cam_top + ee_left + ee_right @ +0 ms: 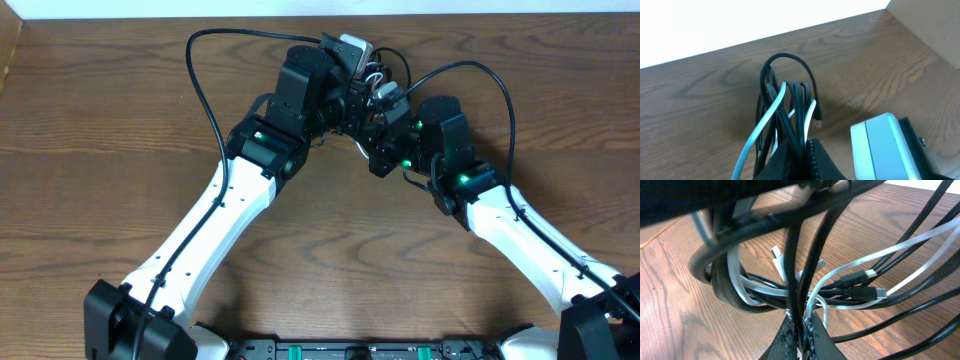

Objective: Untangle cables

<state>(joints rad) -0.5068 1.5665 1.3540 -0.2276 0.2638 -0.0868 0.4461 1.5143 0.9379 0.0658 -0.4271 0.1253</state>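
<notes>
The cables (pixel 378 88) are a tangled bundle of thin black cords and one white cord, held between both grippers at the far middle of the table. In the left wrist view my left gripper (pixel 802 150) is starting to open on black strands of the cables (pixel 790 100), which loop upward with the white cord beside them. In the right wrist view my right gripper (pixel 801 327) is shut on a black and a white strand of the cables (pixel 840 287); small plug ends hang in the tangle. In the overhead view both grippers (pixel 362 105) (pixel 385 125) are visible at the ends of the arms.
A grey-white camera housing (pixel 885 147) sits at the right of the left wrist view. Thick black arm wires (pixel 205 80) (pixel 500 85) arc above the wooden table (pixel 120 150). The table's far edge (pixel 150 20) lies just behind the bundle.
</notes>
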